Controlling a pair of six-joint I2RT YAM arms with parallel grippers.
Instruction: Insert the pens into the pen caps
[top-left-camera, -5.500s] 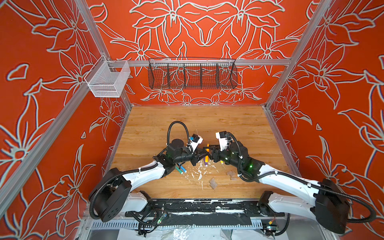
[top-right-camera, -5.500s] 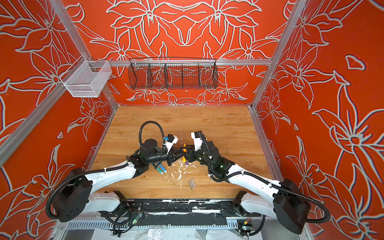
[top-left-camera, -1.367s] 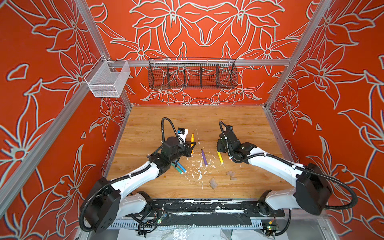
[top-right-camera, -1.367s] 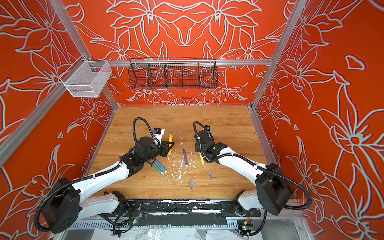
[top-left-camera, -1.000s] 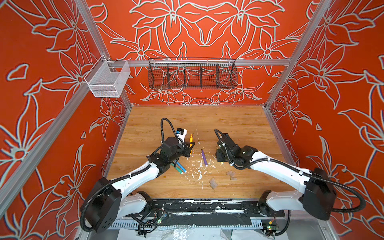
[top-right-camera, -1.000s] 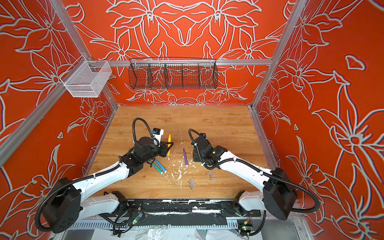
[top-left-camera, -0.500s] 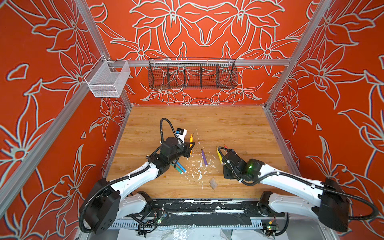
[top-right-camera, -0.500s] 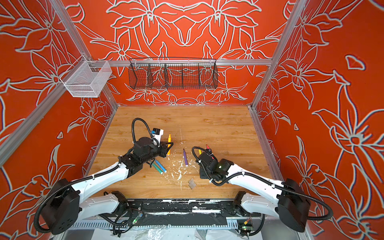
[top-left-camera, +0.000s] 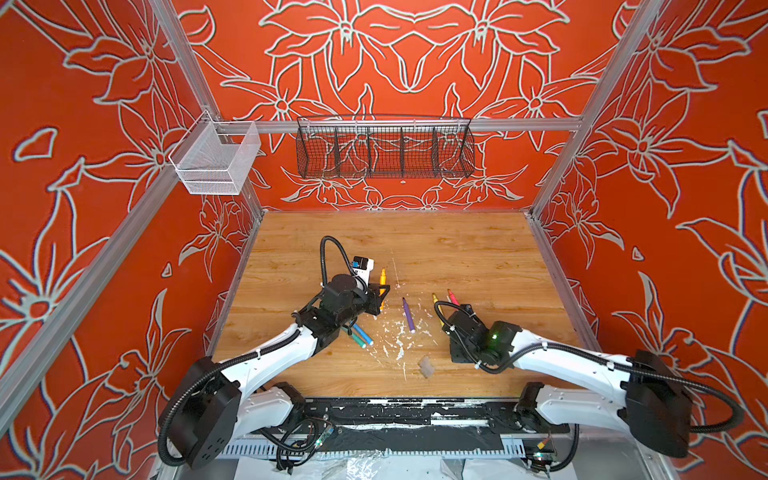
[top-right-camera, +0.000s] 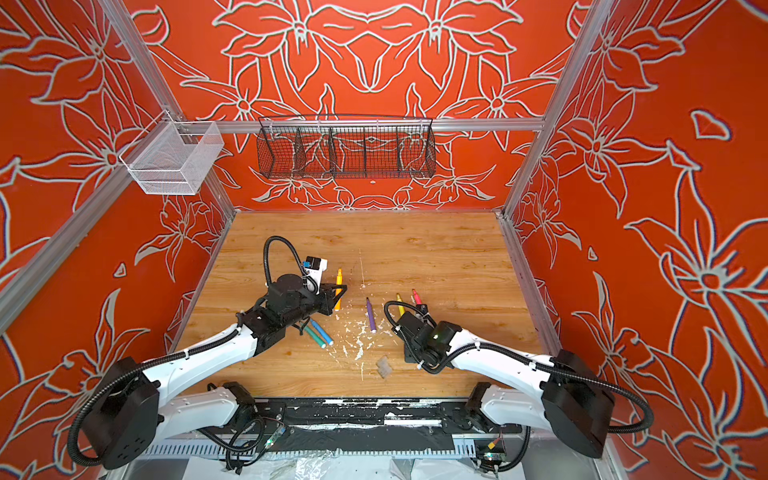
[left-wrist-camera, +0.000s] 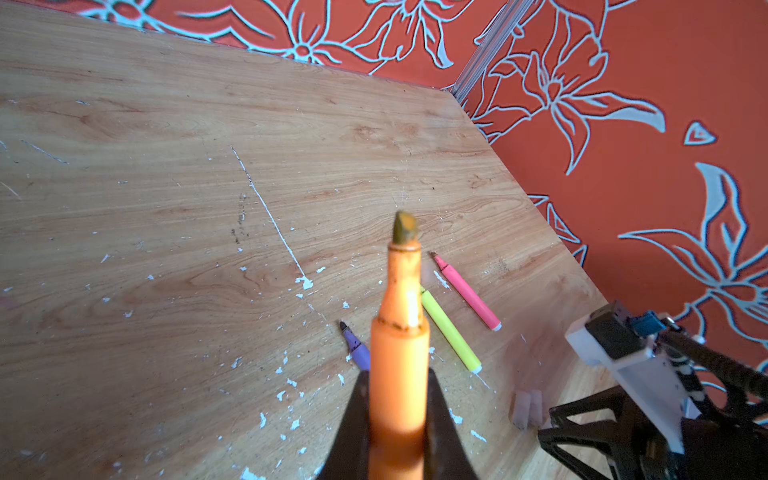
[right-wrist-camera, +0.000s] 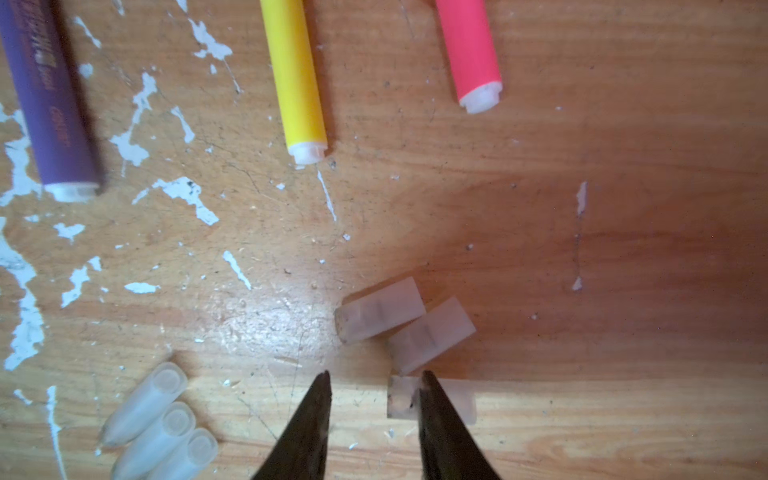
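Left wrist view shows the left gripper (left-wrist-camera: 397, 386) pinching the orange pen (left-wrist-camera: 401, 332) by its barrel, with the bare tip pointing out ahead. In a top view this pen is held just left of the purple pen (top-left-camera: 408, 314). Right of the purple pen lie the yellow pen (top-left-camera: 436, 303) and the pink pen (top-left-camera: 453, 298). Nearer the robot than these, the right gripper (right-wrist-camera: 374, 376) hangs low over the pen caps (right-wrist-camera: 380, 309), jaws spread with nothing between them. The step in hand looks like picking up one cap. To do it well, the jaws should straddle a single cap squarely, since three blocky ones crowd together. The nearest cap (right-wrist-camera: 457, 399) lies partly under one fingertip (right-wrist-camera: 428, 386), beside the gap rather than inside it.
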